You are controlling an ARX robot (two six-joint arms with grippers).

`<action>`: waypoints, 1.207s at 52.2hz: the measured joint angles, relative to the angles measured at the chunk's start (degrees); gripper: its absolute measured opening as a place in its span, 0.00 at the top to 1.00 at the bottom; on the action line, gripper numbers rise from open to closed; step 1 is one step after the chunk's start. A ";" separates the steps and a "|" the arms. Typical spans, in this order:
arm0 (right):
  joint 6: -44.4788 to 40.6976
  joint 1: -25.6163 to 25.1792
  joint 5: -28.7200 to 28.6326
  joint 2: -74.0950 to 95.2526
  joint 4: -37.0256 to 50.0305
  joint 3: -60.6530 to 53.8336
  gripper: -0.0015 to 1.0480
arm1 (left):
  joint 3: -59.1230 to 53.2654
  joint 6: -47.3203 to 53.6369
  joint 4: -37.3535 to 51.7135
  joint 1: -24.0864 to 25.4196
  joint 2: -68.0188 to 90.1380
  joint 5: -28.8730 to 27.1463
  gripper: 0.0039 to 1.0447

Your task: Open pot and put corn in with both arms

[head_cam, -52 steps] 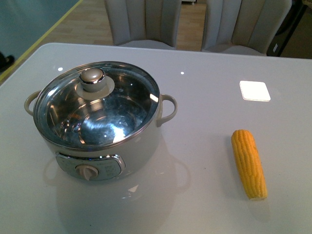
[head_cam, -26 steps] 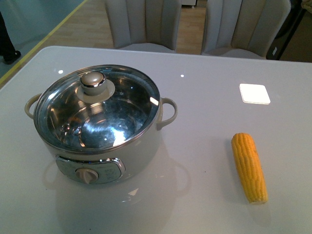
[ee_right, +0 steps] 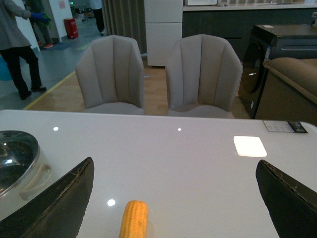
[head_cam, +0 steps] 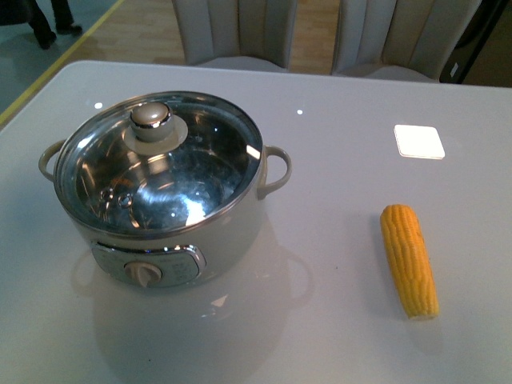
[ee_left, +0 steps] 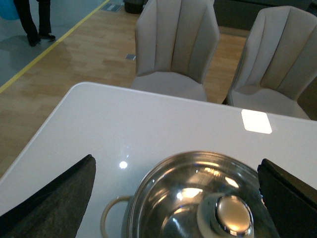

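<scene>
Standing in the left half of the front view, the pot (head_cam: 236, 236) is on the white table (head_cam: 336, 344), w/ its glass lid (head_cam: 168, 176) closed on top. The lid's knob (head_cam: 151, 118) sits off-centre, toward the upper part of the lid. Through the glass the shiny steel inner bowl is visible. The round dial (head_cam: 144, 274) on the front panel faces the camera, and one loop handle shows on each side of the pot. The corn (head_cam: 409, 260) lies on the table at the lower right of the frame, well apart from the pot, approx. lengthwise from the frame's middle height down toward its lower edge. A small white square (head_cam: 418, 142) is on the table at the upper right, beyond the corn. Two beige chairs (head_cam: 236, 32) stand behind the table at the top edge. In the left wrist view the left gripper (ee_left: 176, 161) is still short of the pot, on its near side, its two black fingers (ee_left: 57, 198) spread wide apart, holding nothing. In the right wrist view the right gripper (ee_right: 174, 163) is above the table, near the corn, w/ fingers also wide apart and empty
</scene>
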 joint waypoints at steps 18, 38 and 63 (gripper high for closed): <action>0.00 0.00 0.00 0.00 0.00 0.00 0.08 | 5.77 3.78 9.05 -6.38 20.09 -2.25 0.06; 0.00 0.00 0.00 0.00 0.00 0.00 0.08 | 7.74 3.93 15.76 -10.78 32.72 -4.94 0.06; 0.00 0.00 0.00 0.00 0.00 0.00 0.08 | 10.49 4.11 18.78 -12.26 38.23 -7.08 0.27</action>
